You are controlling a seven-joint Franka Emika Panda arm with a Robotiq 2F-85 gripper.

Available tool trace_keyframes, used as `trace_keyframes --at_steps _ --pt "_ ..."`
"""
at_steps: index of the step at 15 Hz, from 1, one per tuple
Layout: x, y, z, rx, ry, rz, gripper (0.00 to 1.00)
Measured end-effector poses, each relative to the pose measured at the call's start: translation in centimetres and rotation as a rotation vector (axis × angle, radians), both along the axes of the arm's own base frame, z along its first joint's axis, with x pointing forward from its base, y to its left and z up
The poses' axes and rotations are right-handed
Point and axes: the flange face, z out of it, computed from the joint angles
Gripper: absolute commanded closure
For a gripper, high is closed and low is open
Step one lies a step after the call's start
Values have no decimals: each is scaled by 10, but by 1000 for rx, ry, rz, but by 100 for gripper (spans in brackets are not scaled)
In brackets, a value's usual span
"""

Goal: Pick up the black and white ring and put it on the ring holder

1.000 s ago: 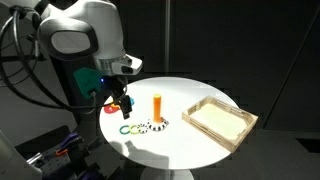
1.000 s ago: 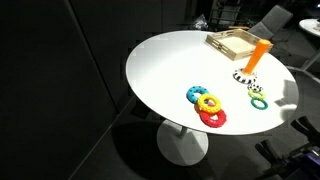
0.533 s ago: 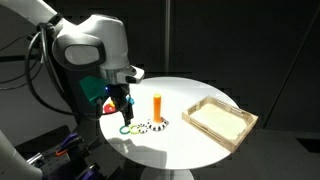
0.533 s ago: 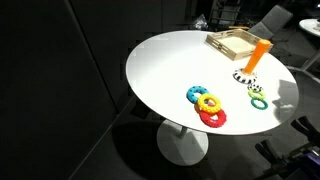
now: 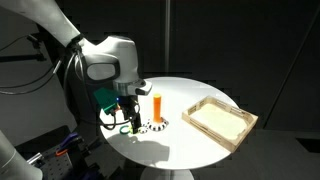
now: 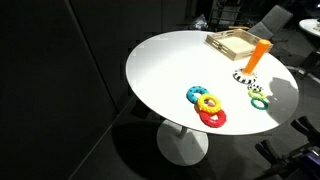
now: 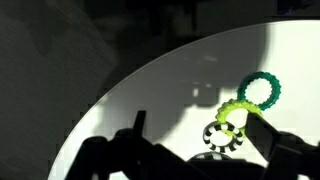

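Just beside the foot of the upright orange peg, the striped ring lies flat on the white desk, its hole facing up. It is round, with no long axis, and its band is cut into alternating black and white blocks; no writing is legible anywhere. A light-green ring and a teal ring lie next to it, and the end effector hangs low near them, fingers spread apart in the wrist view and holding nothing.

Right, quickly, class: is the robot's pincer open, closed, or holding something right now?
Pincer: open, holding nothing; the black and white ring lies ungrasped below it in the wrist view.
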Motion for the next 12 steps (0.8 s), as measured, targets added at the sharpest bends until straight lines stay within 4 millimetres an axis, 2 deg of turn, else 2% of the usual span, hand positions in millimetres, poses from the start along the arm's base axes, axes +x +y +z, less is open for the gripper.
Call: trace_keyframes --at_steps 7,12 --pt "36 2 -30 -19 -29 -3 0" --pt "49 11 -52 15 -38 -67 0"
